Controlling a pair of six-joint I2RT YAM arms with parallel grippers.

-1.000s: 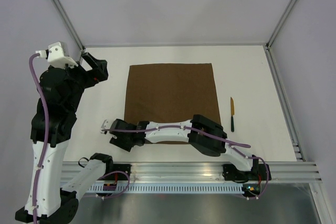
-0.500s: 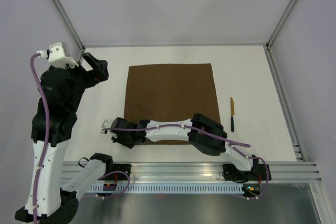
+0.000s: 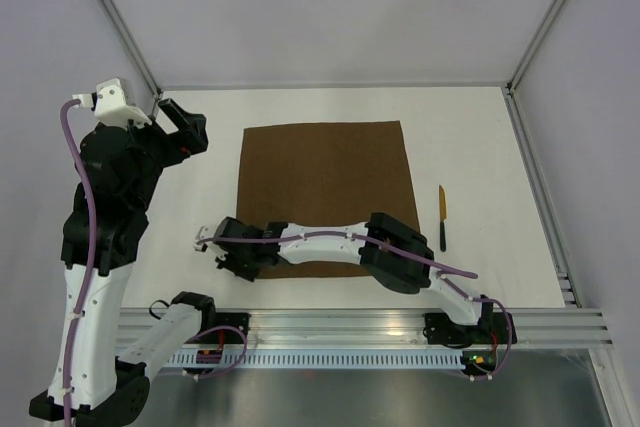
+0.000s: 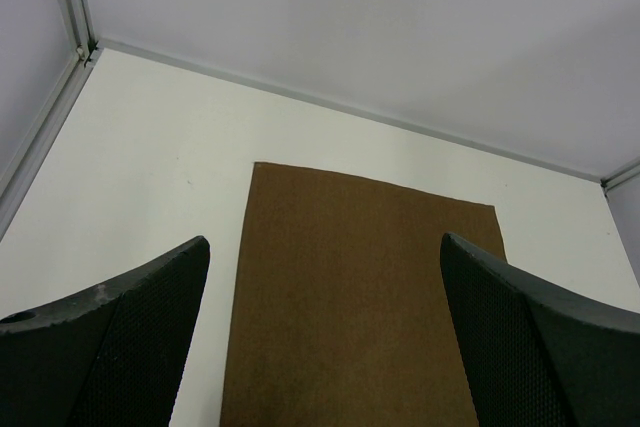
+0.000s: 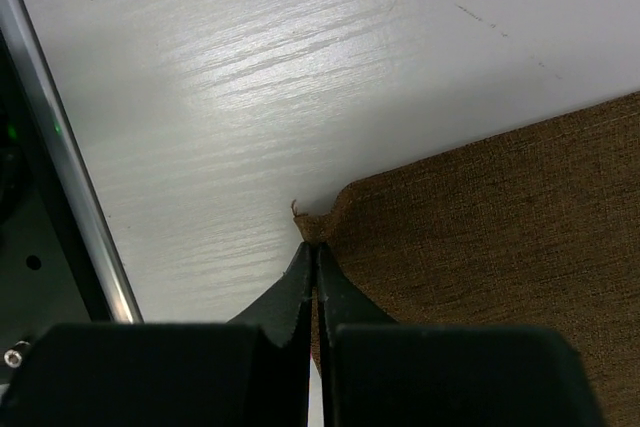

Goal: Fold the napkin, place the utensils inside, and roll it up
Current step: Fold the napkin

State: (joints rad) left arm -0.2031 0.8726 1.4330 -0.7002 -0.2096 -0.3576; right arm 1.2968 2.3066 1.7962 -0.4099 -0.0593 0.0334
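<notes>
Large plain dark-brown square napkin of matte cloth [image 3: 325, 197]: flat and unfolded mid-desk on the white desk [image 3: 480, 137], near-left corner slightly puckered.
Slim knife-like utensil, yellow-orange blade, dark handle [image 3: 442, 217]: apart from the cloth, toward the desk's right edge, roughly parallel to it.
Right gripper [image 5: 314, 247]: pinched tight on the napkin's near-left corner, only the very tip of fabric caught.
Left gripper [image 4: 324, 237]: spread wide, holding nothing, high above the desk's left side.
Step in hand, by judgement: first fold.
Handling: lift just clear of the desk, carry the corner in a low arc toward the far edge, match edges before release. Go slowly, given so slight a bite.
</notes>
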